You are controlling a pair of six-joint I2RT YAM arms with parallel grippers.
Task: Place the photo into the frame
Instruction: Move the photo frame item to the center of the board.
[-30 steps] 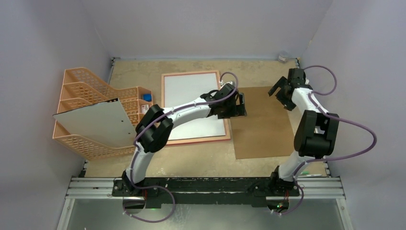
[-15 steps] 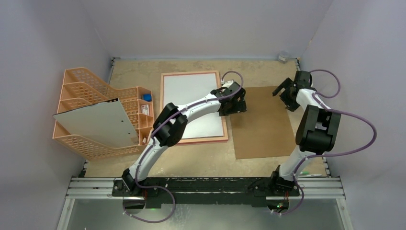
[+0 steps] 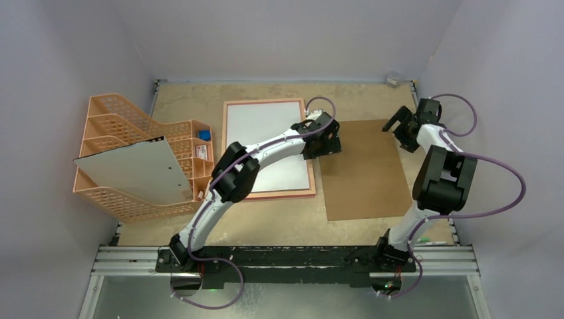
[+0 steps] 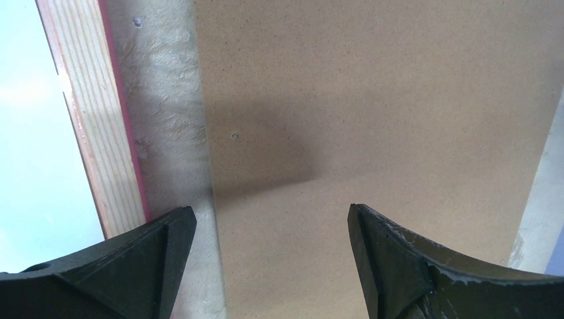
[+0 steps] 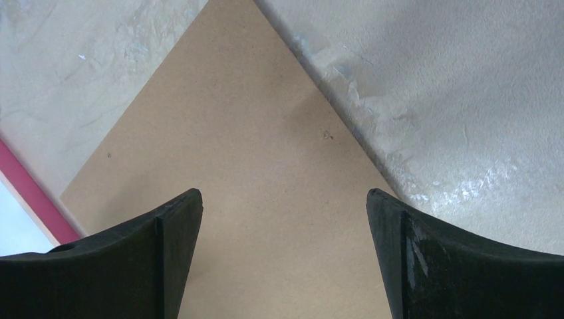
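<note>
Across one sandy table (image 3: 266,222) lie one orange mesh organiser (image 3: 113,116) at the left and one brown backing board (image 3: 366,173) at the right. Between them is one frame (image 3: 266,102), pale wood back up, with one photo (image 3: 256,126) white side up inside its border. Of two arms, the left arm (image 3: 233,176) stretches over the frame, its left gripper (image 4: 269,219) spread wide above the board's edge beside the frame. The right arm (image 3: 442,179) folds toward the board's far right corner, its right gripper (image 5: 282,203) equally agape, holding nothing
</note>
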